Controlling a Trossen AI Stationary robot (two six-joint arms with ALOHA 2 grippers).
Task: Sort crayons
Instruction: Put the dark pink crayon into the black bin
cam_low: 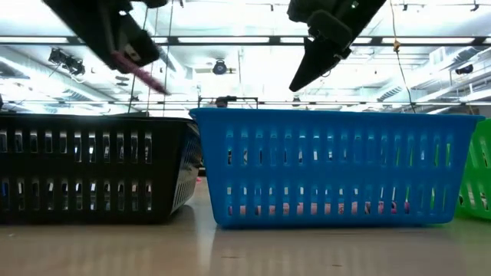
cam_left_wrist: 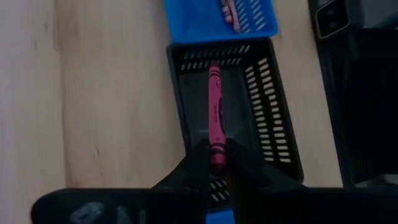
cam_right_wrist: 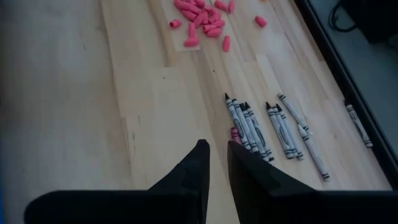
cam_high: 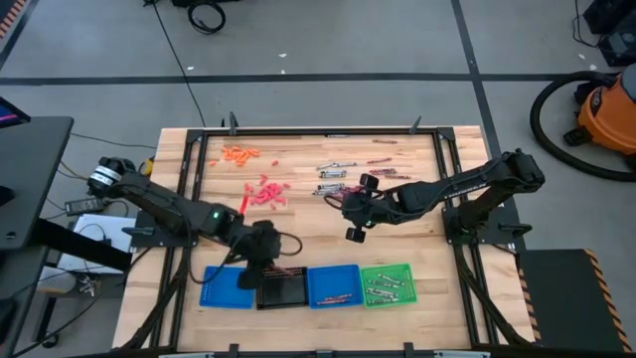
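Observation:
My left gripper (cam_high: 260,249) is shut on a magenta crayon (cam_left_wrist: 214,112) above the black tray (cam_high: 281,293); both also show in the low view, the crayon (cam_low: 143,73) above the tray (cam_low: 92,169). My right gripper (cam_right_wrist: 217,149) hangs empty above the table's middle, its fingers a narrow gap apart, just short of several grey crayons (cam_right_wrist: 249,127) lying flat on the wood. A magenta crayon (cam_right_wrist: 235,133) lies beside them. More crayons lie in the right blue tray (cam_high: 333,285) and the green tray (cam_high: 388,283). My left gripper pinches the magenta crayon by one end (cam_left_wrist: 217,155) between its two fingers. The crayon runs on along the fingers and sticks out past their tips. It slants downward, lifted clear above the black tray's floor.
A second blue tray (cam_high: 227,286) stands left of the black one; the trays line the table's near edge. Pink bits (cam_high: 266,194) and orange bits (cam_high: 238,154) lie scattered on the far left part. More crayons (cam_high: 383,176) lie toward the far side.

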